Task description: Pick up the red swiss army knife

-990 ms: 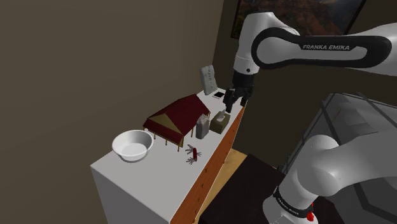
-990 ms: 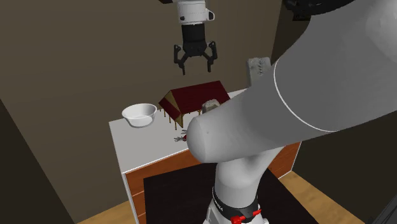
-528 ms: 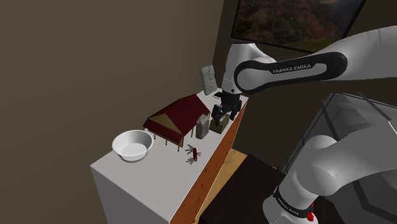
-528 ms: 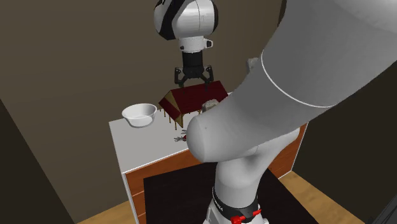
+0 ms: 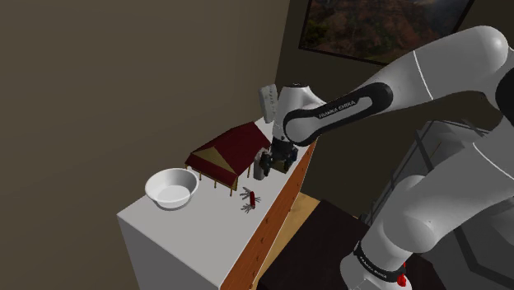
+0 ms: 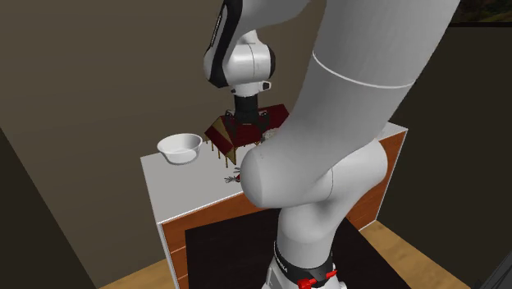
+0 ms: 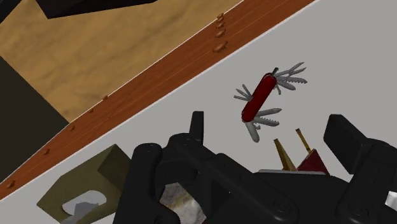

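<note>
As the red swiss army knife lies flat on the white top, tools fanned out, my gripper hangs open at its one o'clock in the shoulder view, not touching it. A white bowl stands at the knife's nine o'clock.

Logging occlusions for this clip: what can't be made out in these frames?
Second exterior view: the red knife is half hidden behind the arm.
Shoulder view: the knife's tools are too small to tell; the gripper covers things beside the roofed model.
Wrist view: the gripper's body hides most of that model.
</note>
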### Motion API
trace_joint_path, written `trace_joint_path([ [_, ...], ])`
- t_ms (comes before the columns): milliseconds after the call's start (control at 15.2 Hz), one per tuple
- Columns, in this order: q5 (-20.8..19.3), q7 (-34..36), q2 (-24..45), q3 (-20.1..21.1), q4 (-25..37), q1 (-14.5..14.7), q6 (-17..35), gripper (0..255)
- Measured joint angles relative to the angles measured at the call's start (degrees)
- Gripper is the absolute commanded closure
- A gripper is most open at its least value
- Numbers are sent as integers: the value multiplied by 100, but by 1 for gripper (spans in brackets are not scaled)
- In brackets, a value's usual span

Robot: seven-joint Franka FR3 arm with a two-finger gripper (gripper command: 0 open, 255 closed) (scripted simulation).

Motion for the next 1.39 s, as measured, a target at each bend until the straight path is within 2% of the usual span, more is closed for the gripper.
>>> trace_joint_path([
  [264,-10,250,946,7,24,-80,964,0],
  [792,-54,724,2996,-62,690,-172,2445,0],
  [990,-66,855,3520,-93,882,-138,2794,0],
  [1386,-114,908,4043,-143,975,-98,3228,0],
])
